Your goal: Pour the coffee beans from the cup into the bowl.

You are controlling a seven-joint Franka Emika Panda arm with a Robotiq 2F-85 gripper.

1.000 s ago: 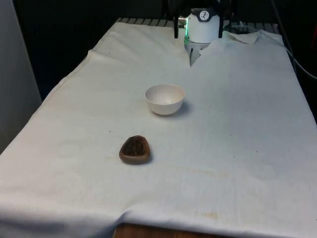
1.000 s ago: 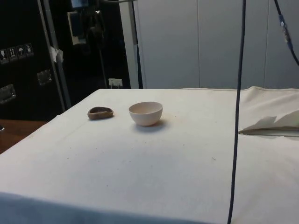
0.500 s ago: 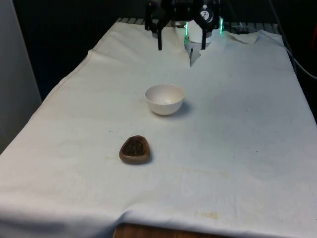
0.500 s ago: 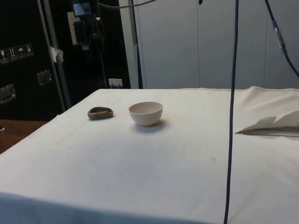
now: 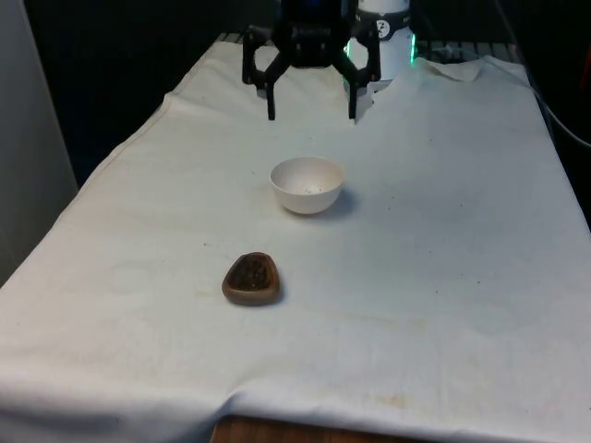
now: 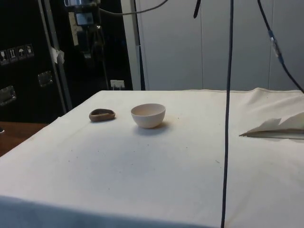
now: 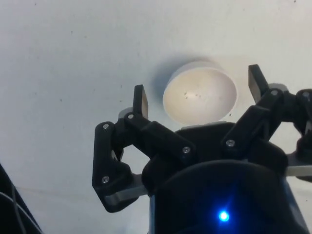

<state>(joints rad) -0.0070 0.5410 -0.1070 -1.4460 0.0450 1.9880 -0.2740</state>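
Observation:
A small brown cup (image 5: 251, 279) holding dark coffee beans sits on the white cloth toward the near side, also seen in the side view as the brown cup (image 6: 101, 114). A white bowl (image 5: 307, 184) stands behind it near the table's middle; the side view has the bowl (image 6: 148, 115) too. My gripper (image 5: 312, 106) hangs open high above the cloth, just beyond the bowl, with nothing between its fingers. In the wrist view the gripper (image 7: 197, 97) frames the bowl (image 7: 200, 95) far below, which has a few dark specks inside.
A fold in the white cloth (image 5: 462, 69) lies at the far end by the robot's base. A dark cable (image 6: 227, 114) hangs down through the side view. The table's wooden edge (image 5: 277, 432) shows at the near side.
The gripper has come down and forward into the front view, moving toward the front view's left and nearer the bowl. Cup and bowl have not moved.

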